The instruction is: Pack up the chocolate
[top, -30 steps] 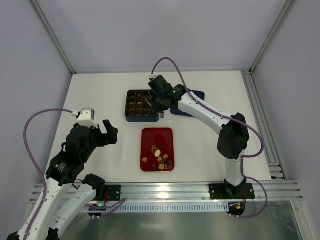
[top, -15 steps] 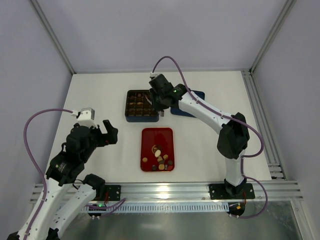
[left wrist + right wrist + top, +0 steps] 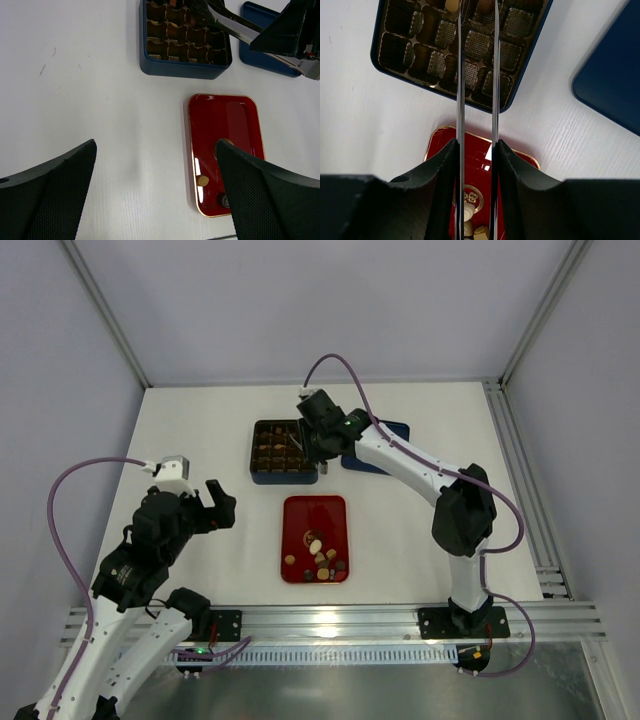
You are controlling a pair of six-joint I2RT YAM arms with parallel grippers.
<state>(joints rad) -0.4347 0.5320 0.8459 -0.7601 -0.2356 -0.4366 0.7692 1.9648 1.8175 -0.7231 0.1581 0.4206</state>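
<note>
Several chocolates [image 3: 322, 560] in tan, cream and dark brown lie at the near end of the red tray [image 3: 314, 515]. One tan piece [image 3: 202, 180] shows in the left wrist view. The dark blue box [image 3: 283, 477] with a brown grid insert holds a few pieces, among them a cream one [image 3: 452, 5]. My right gripper [image 3: 318, 443] [image 3: 476, 145] is shut on metal tongs [image 3: 460, 75], whose tips reach over the box's right side. I cannot tell what is between the tips. My left gripper [image 3: 215, 502] [image 3: 155, 150] is open and empty, above the table left of the tray.
A flat dark blue lid [image 3: 390, 430] [image 3: 615, 85] lies right of the box. The box [image 3: 182, 70] and the tongs [image 3: 235, 25] show at the far edge of the left wrist view. The table is white, with walls behind and at both sides.
My right gripper with the tongs has shifted very slightly over the box. The left arm has not moved.
</note>
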